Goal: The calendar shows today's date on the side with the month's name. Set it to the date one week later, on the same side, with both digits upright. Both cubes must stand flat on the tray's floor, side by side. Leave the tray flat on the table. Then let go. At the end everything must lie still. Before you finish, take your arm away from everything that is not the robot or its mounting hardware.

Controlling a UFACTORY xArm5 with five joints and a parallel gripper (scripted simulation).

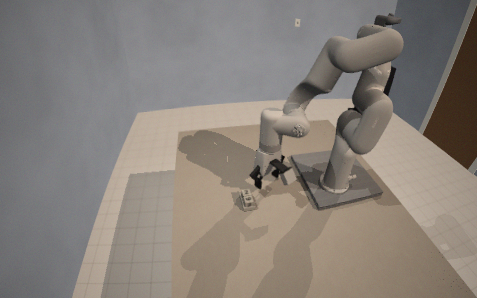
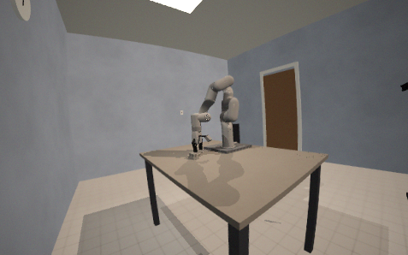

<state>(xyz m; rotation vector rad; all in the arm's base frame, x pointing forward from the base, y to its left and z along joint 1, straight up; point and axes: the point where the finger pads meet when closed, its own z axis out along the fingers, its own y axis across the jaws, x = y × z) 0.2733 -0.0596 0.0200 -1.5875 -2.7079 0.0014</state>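
Observation:
The small calendar [image 1: 247, 200] is a pale tray with two cubes side by side in it, sitting on the table top left of the arm's base. It is too small to read the digits or the month. It also shows in the exterior view as a tiny pale block [image 2: 194, 156]. My gripper [image 1: 269, 176] is open and empty, pointing down, a little above and behind the calendar toward the arm's base. In the exterior view the gripper [image 2: 198, 145] hangs just above the calendar.
The arm's grey base plate [image 1: 336, 180] lies on the table to the right of the calendar. The table's left edge runs close by. A brown door [image 2: 281, 111] is in the far wall.

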